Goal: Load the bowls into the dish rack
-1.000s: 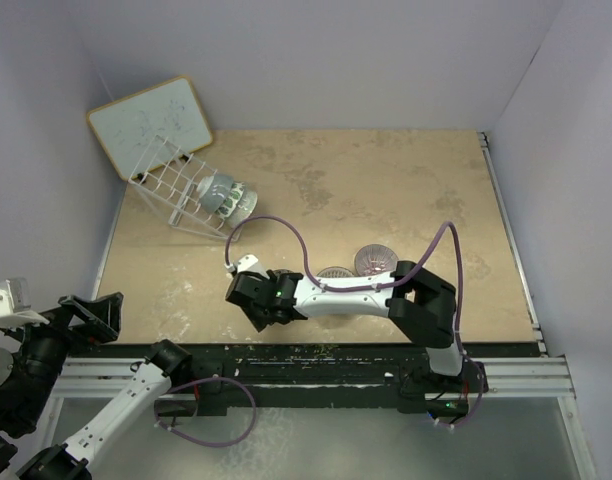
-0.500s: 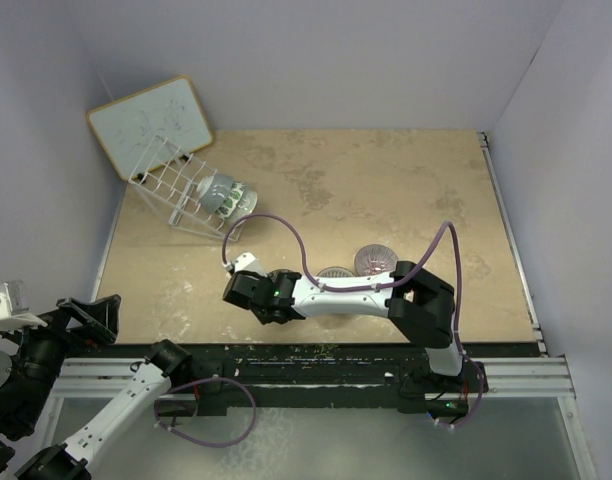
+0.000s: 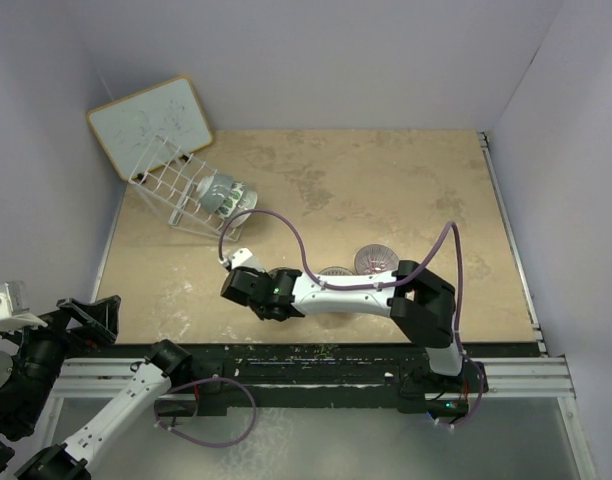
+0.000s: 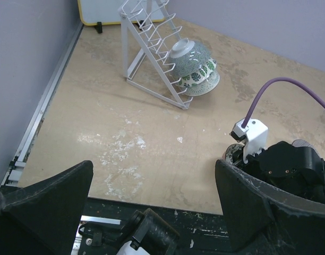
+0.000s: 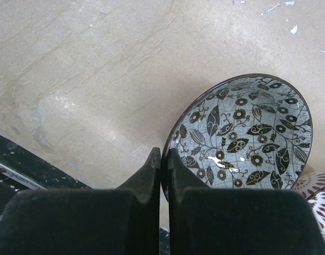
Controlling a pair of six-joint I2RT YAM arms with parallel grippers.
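My right gripper (image 5: 163,154) is shut on the near rim of a black-and-white leaf-patterned bowl (image 5: 247,133), one finger inside it and one outside. From above, the right gripper (image 3: 246,290) covers that bowl near the table's front edge. Only a sliver of the black-and-white bowl (image 4: 230,153) shows in the left wrist view. A purple-pink bowl (image 3: 374,260) and another bowl (image 3: 334,272), half hidden by the arm, sit behind the forearm. Stacked green-and-white bowls (image 3: 224,195) lean in the white wire dish rack (image 3: 166,183) at the back left. My left gripper (image 4: 154,204) hangs open off the front left corner.
A wood-framed whiteboard (image 3: 148,122) leans against the back left wall behind the rack. The right arm's purple cable (image 3: 286,235) loops over the table. A black rail (image 3: 316,352) runs along the front edge. Walls close in the left, back and right sides.
The right gripper's fingers have closed from about half open onto the black-and-white bowl's rim, and the gripper has shifted slightly left and away from the front edge. The left arm has barely moved.
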